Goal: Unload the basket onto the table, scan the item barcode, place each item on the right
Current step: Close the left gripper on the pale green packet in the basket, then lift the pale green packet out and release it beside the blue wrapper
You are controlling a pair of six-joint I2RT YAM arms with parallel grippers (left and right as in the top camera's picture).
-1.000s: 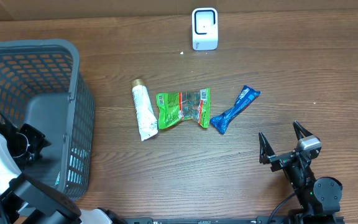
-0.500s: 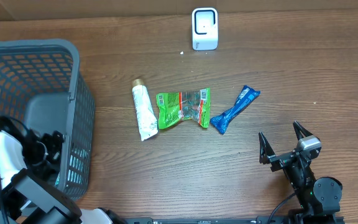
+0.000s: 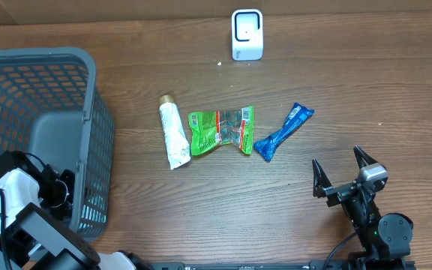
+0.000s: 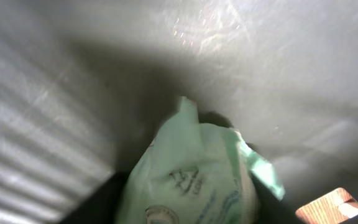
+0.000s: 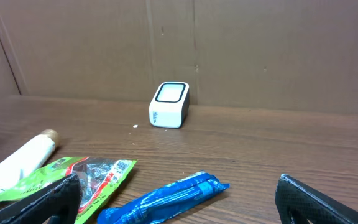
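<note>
The left end effector hangs inside the basket at the left edge of the table, close above a pale green packet, with no telling whether it pinches it, while the right end effector stands spread near the front edge.

Grey mesh basket, blue wrapper, green packet

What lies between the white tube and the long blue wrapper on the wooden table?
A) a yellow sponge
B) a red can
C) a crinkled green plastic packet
C: the crinkled green plastic packet sits between the white tube and the long blue wrapper.
</note>
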